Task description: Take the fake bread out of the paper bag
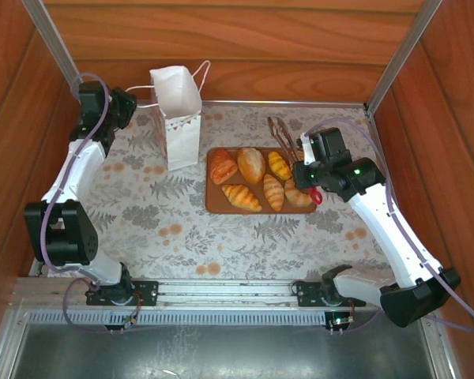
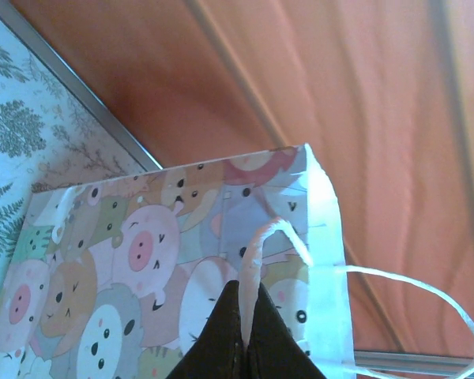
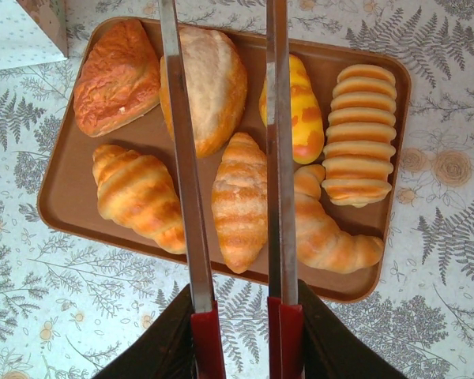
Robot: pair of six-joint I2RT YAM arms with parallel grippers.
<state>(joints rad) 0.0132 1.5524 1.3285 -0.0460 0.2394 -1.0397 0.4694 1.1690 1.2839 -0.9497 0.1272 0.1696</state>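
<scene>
1. Your left hand (image 2: 245, 312) is closed tight on a white cord handle (image 2: 255, 249) of the paper bag (image 1: 178, 118). The cord is pinched between the fingertips.
2. The bag stands upright at about 11 o'clock on the tabletop (image 1: 158, 229), near the back wall. Your left hand is at its 9 o'clock side.
3. The bag's mouth faces up. From above you see only white inner walls, and you cannot tell what lies inside.
4. The fake bread (image 3: 238, 201) lies in a flat brown tray (image 3: 63, 197). The tray sits near the middle of the tabletop, at the bag's 4 o'clock and close to it.
5. In the right wrist view you can count seven pieces in the tray:
   - a reddish-brown pastry at 10 o'clock
   - a round roll at 12
   - a yellow loaf at 1
   - a ridged loaf at 3
   - a croissant at 5
   - a ridged oval loaf at 6
   - a croissant at 8
6. Your right hand (image 3: 249, 328) is clamped on the red handles of metal tongs (image 3: 182, 158).
7. The two tong blades stand apart and reach toward 12 o'clock over the tray. They do not touch the bread.
</scene>
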